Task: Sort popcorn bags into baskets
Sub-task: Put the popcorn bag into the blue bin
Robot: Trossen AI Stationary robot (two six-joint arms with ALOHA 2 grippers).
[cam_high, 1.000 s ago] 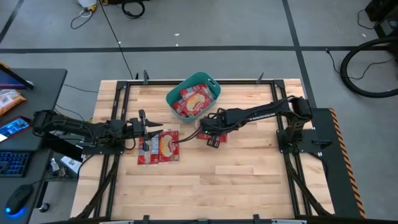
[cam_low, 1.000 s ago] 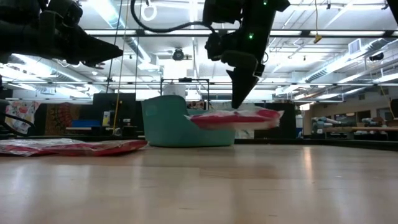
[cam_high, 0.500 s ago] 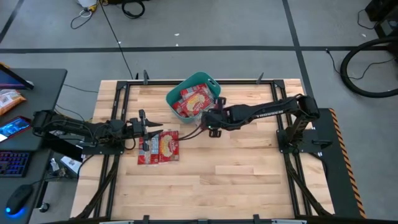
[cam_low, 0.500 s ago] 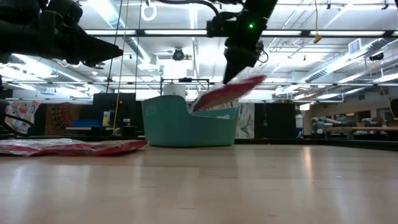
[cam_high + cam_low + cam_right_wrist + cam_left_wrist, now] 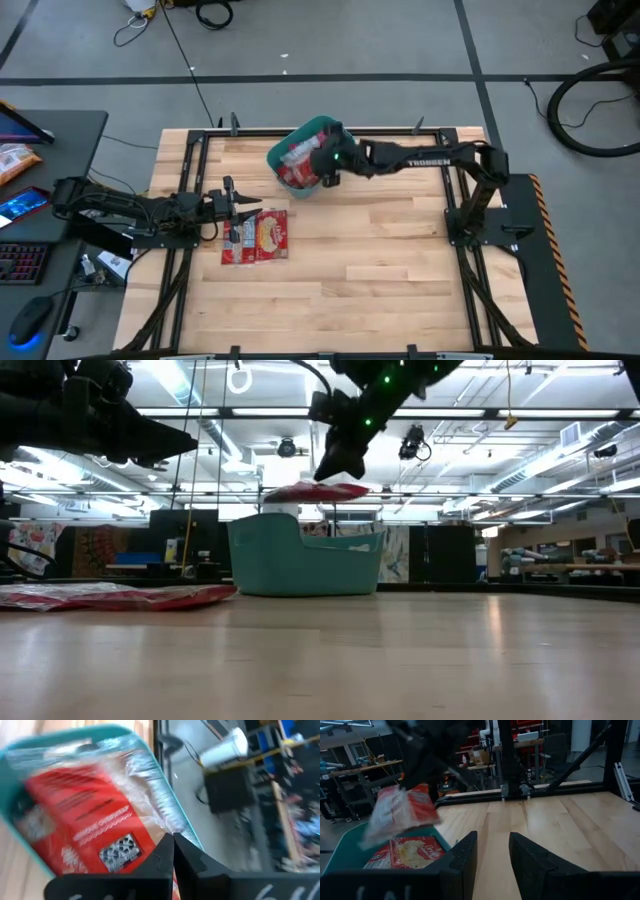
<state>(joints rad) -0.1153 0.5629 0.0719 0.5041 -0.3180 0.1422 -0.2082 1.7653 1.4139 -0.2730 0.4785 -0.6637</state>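
**Sorting part done: one bag held over the tub, more left on the table**

Progress is judged as roughly midway. Several popcorn bags are already seen lying inside the teal basket [image 5: 300, 140], which stands on the table [image 5: 400, 270] at about 12 o'clock from the table's middle, near the far edge. One more carried bag [image 5: 318, 491] is held just above the basket's rim, not yet released. A small pile of bags [image 5: 257, 236] is left flat on the wood at about 9 o'clock from the middle; their exact number cannot be told, since they overlap. These remain to be moved.

The right gripper [image 5: 325, 165] is stretched from the right-hand base across to the basket, its arm run out nearly level and long over the far part of the table. Its jaws are closed on the edge of the carried bag, which hangs flat and slightly tilted beneath them in the low view.

The left gripper [image 5: 240, 208] is held well above the table, over the remaining pile's far edge. Its jaws are set narrowly apart, with nothing between them.
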